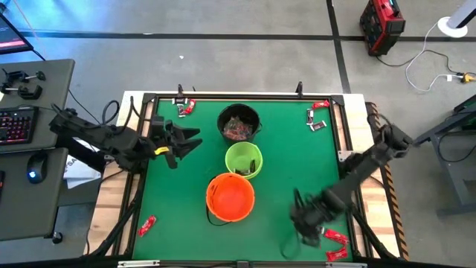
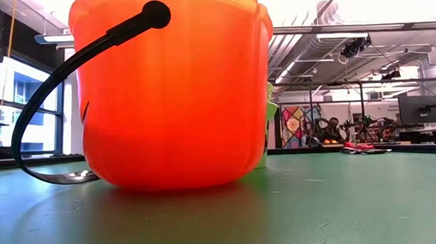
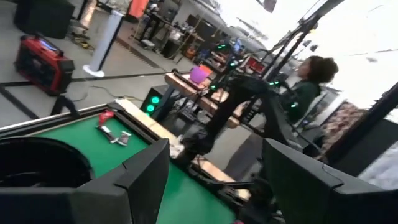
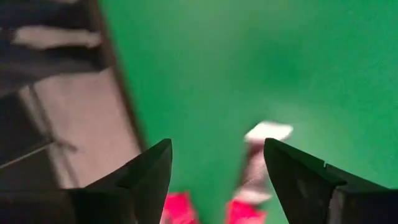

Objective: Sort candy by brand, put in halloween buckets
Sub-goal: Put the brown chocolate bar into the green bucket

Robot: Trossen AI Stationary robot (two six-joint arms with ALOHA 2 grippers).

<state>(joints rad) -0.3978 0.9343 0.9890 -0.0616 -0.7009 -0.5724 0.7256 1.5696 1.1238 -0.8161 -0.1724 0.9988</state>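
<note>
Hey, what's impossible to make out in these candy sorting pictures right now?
- Candy brands: high view, the wrappers are too small to read.
- Right wrist view: candy near the right hand is blurred.
- Low view: the orange bucket hides the black bucket and most of the green one.

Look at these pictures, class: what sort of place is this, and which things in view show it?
Probably a robotics lab or workshop. A green table stands on a taped concrete floor beside a desk with a keyboard, and the low view shows open ceiling ducts and benches with a monitor behind.
</note>
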